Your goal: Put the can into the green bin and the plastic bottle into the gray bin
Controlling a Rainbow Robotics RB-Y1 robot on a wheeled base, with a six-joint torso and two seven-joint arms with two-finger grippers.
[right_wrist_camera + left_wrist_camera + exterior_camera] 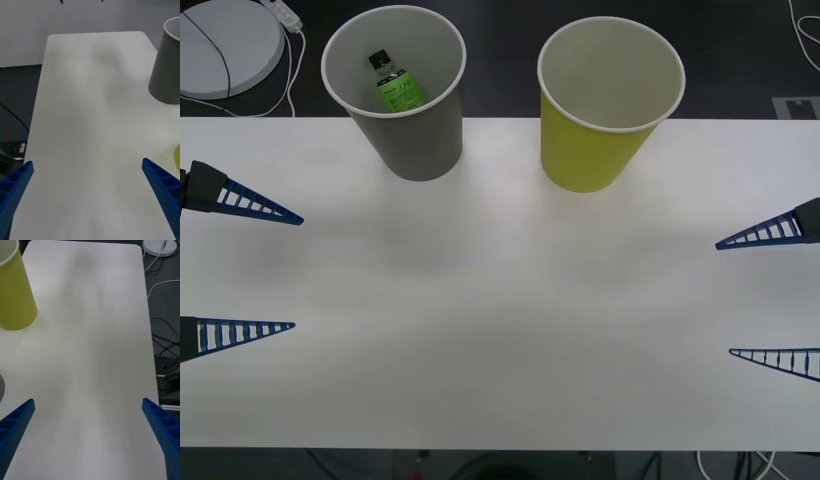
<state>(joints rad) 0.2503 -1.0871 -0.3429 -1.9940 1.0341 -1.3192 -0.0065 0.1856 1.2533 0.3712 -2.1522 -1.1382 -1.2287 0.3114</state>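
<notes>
The gray bin [412,120] stands at the table's back left, and the plastic bottle [395,85] lies inside it, black cap up. To its right stands the green bin [600,130], whose inside looks pale and bare. The can is out of view. My left gripper [298,272] is open at the table's left edge, holding nothing. My right gripper [724,298] is open at the right edge, also holding nothing. The right wrist view has the gray bin [167,67] beyond its open gripper [87,162]. The left wrist view has the green bin [15,296] beyond its open gripper [88,400].
The white table [500,330] spreads wide between the two grippers and in front of the bins. Behind its back left corner lies a white round disc [225,45] with cables. More cables [165,348] trail on the floor beside the table.
</notes>
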